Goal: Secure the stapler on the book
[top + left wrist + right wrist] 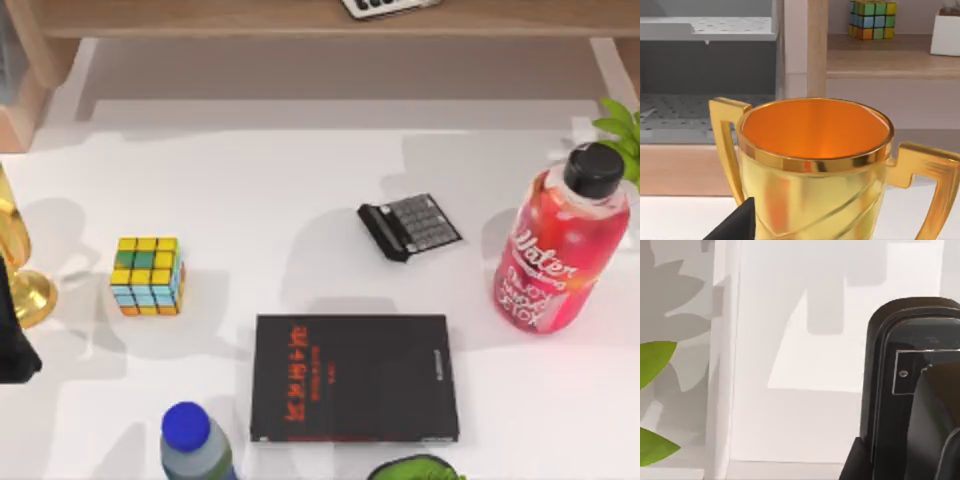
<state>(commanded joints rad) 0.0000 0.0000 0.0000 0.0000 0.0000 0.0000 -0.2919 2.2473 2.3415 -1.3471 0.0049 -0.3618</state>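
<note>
White bench (300, 190) carries one black book (355, 378) flat near its front edge, one calculator (409, 226) behind it, one colourful cube (148, 275) toward the left edge and one red bottle (560, 250) at the right edge. Bare surface lies between them. Neither gripper's jaws can be judged; one gold trophy (815, 165) stands close before the left wrist.

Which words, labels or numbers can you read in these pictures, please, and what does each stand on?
"Water": white script on the red plastic bottle with a black cap; the lines below it are blurred.
Red characters on the flat black rectangular book: too blurred to read.
Small white text along the book's side: too small.
Keys of the small black calculator: unreadable.
</note>
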